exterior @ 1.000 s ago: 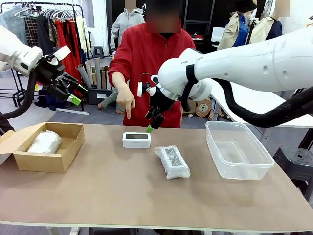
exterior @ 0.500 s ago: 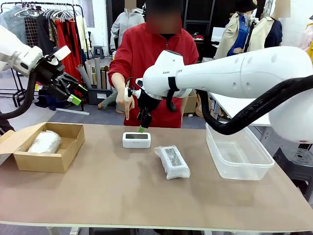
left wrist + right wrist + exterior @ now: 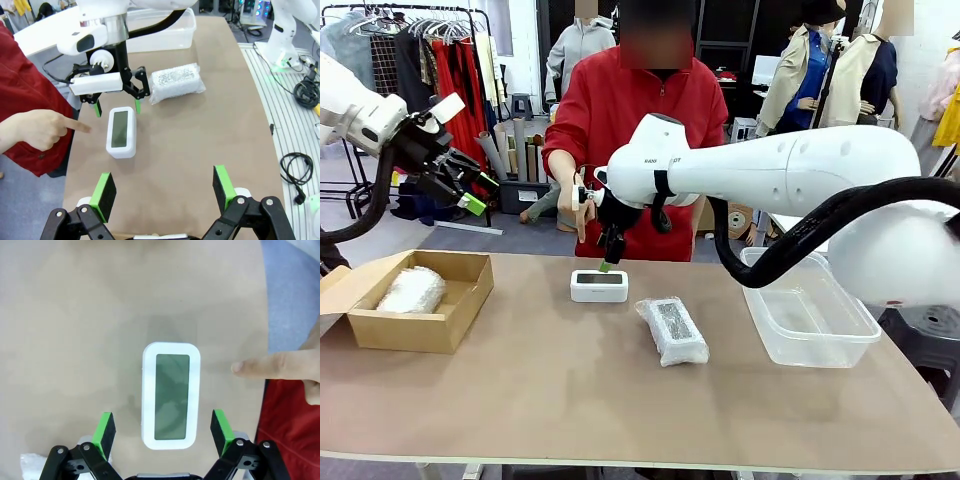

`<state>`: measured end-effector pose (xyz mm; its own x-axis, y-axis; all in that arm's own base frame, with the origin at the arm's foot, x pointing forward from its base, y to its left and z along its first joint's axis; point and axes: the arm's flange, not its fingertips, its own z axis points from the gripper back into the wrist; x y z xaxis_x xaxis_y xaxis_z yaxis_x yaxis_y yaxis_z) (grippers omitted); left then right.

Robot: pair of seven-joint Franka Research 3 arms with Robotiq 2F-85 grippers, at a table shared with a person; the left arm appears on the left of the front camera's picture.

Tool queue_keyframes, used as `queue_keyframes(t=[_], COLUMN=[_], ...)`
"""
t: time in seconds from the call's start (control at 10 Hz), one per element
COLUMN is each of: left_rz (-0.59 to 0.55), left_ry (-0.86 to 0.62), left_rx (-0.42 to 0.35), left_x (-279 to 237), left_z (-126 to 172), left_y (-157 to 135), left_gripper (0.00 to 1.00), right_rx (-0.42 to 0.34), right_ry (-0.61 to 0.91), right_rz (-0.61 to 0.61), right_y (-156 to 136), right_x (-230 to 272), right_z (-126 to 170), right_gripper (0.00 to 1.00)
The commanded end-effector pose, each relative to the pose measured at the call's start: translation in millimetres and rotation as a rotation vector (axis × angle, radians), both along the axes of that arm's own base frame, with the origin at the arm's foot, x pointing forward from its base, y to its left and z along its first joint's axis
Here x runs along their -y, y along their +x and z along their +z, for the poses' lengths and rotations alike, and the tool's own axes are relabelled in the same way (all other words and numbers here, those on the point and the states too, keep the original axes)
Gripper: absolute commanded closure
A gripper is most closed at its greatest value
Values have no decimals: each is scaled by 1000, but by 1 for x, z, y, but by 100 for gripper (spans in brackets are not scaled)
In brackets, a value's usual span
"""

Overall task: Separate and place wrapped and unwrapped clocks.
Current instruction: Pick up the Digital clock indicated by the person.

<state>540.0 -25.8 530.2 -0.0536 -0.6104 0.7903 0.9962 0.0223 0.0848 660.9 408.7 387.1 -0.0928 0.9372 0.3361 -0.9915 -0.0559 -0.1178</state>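
R gripper (image 3: 606, 262) hovering over bare clock (image 3: 599, 286), table ctr-far, fingers apart. Should be centering across clock's long sides, descending straight, avoiding person's pointing hand (image 3: 577, 207). L gripper (image 3: 163, 182) idling, fingers apart.

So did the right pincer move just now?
Yes. The right pincer slid left and now hangs open above the bare white clock.

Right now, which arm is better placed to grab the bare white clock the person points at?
Right. The right gripper hangs open just above the bare clock, pads either side; the left gripper is raised far off, toward the cardboard box.
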Motion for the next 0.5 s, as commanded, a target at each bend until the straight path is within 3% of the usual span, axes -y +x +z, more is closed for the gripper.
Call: queue_keyframes(t=[0.0, 0.4], left_rz=[7, 7], left_ry=[-1, -1], left_rx=[5, 5], left_x=[-1, -1], left_z=[2, 2], left_y=[-1, -1], left_gripper=[0, 0], right_rx=[28, -7], right_ry=[-22, -27], right_rz=[3, -27], right_y=[20, 38], right_x=[-9, -1], right_z=[2, -17], right_gripper=[0, 0])
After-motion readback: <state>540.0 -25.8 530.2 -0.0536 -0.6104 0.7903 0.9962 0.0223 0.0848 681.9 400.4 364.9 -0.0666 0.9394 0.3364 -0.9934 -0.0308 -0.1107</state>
